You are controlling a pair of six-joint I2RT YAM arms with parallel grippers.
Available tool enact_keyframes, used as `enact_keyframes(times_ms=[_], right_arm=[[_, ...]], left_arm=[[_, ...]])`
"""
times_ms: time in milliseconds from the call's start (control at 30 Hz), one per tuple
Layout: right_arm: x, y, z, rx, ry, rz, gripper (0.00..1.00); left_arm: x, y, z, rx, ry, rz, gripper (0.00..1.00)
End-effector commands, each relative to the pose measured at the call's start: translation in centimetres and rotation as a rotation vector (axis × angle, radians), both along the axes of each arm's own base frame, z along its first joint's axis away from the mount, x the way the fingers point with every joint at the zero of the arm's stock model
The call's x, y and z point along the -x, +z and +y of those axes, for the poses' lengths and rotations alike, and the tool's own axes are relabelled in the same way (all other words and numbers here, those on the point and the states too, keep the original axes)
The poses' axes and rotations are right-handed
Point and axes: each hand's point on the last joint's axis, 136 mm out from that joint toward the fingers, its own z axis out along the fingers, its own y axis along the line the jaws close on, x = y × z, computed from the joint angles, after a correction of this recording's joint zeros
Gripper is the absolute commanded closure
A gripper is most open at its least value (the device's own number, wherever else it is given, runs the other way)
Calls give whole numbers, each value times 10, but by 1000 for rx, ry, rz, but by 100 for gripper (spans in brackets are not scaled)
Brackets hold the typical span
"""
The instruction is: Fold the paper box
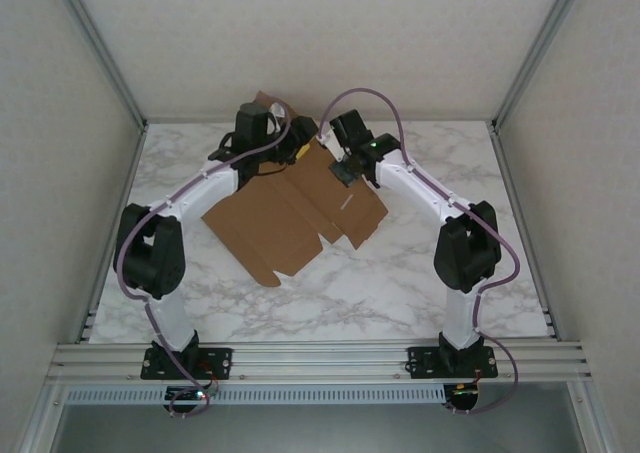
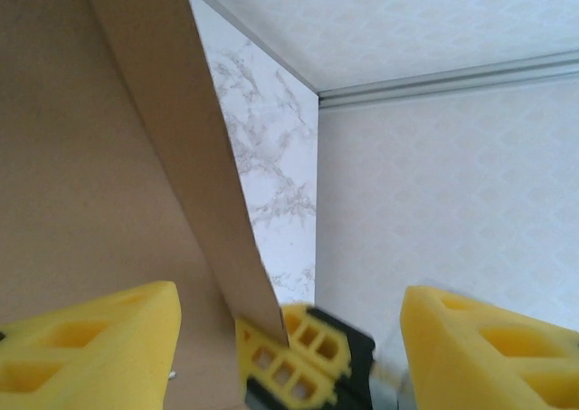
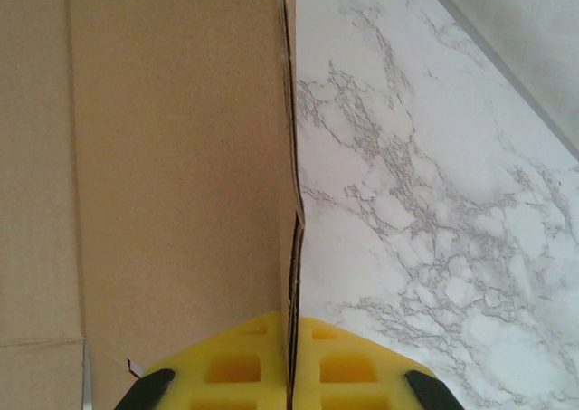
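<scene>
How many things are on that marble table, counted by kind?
paper box: 1
robot arms: 2, the left arm and the right arm
Total: 3

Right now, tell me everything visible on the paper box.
The paper box is a plain brown cardboard blank, creased, with cut flaps and tabs. It is unfolded and lies mostly flat on the marble table. Its far part stands up off the surface. The right gripper is shut on a thin edge, and the left gripper is open with the raised flap between its fingers.
</scene>
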Motion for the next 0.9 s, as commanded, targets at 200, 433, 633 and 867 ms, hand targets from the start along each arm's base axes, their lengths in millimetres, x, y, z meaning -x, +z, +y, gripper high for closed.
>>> enact_keyframes(times_ms=[200, 433, 633, 867], right_arm=[[5, 43, 3, 18, 6, -149, 99], [5, 61, 4, 24, -6, -212, 99], [8, 58, 14, 87, 15, -246, 99], [6, 56, 17, 137, 2, -283, 97]], left_arm=[[-26, -6, -6, -51, 23, 42, 37], [-27, -20, 0, -105, 52, 92, 43], [-33, -14, -4, -93, 52, 86, 59], [-35, -11, -8, -42, 53, 91, 87]])
